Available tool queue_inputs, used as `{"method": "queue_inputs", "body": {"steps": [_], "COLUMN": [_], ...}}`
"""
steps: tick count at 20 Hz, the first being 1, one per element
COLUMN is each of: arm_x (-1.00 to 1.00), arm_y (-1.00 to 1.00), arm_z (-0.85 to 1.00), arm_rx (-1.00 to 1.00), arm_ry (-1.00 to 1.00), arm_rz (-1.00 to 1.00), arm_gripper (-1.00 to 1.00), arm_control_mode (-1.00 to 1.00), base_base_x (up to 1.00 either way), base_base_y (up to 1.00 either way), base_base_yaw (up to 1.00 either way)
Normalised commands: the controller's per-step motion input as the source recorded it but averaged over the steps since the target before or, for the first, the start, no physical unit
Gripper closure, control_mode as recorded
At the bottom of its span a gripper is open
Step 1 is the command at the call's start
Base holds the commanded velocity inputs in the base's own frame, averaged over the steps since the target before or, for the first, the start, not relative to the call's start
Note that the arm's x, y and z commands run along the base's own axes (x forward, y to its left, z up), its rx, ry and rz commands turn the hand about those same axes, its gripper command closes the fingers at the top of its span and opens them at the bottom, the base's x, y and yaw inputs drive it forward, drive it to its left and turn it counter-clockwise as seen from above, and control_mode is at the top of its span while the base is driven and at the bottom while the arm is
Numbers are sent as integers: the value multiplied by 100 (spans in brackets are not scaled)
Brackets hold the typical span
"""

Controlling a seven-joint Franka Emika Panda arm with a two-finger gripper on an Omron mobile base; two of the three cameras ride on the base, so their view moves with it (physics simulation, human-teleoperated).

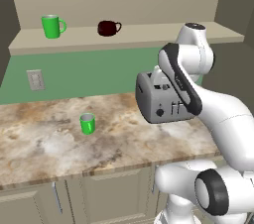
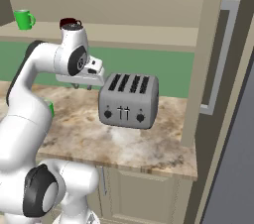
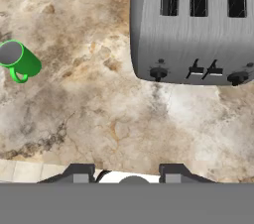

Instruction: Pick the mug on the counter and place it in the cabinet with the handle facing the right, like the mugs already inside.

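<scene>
Reach for mug | fingers (image 3: 128,172) stood apart, empty, over bare bench (image 1: 44,143) | mug (image 1: 88,123) upright, well left of toaster (image 1: 156,100) | approach should meet its rim squarely, clear of handle (image 3: 19,76).

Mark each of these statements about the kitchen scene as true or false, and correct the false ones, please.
1. The small green mug stands upright on the counter. True.
2. The gripper is closed on the mug. False: it holds nothing and is over bare counter, in front of the toaster.
3. Two mugs are on the shelf. True: a green mug and a dark red mug.
4. The toaster is on the shelf. False: it is on the counter.
</scene>
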Motion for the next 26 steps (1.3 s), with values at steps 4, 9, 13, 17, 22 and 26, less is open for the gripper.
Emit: {"method": "queue_inputs", "body": {"steps": [4, 9, 13, 17, 22, 26], "arm_x": [-4, -17, -23, -25, -21, -23], "arm_y": [0, 2, 12, 21, 28, 33], "arm_z": [0, 0, -4, -11, -19, -22], "arm_rx": [0, 0, 0, 0, 0, 0], "arm_ry": [0, -3, -8, -11, -11, -9], "arm_rz": [0, 0, 0, 0, 0, 0], "arm_gripper": [-100, -100, -100, -100, -100, -100], "arm_control_mode": [-100, -100, -100, -100, -100, -100], "base_base_x": [0, 0, 0, 0, 0, 0], "base_base_y": [0, 0, 0, 0, 0, 0], "base_base_yaw": [0, 0, 0, 0, 0, 0]}}
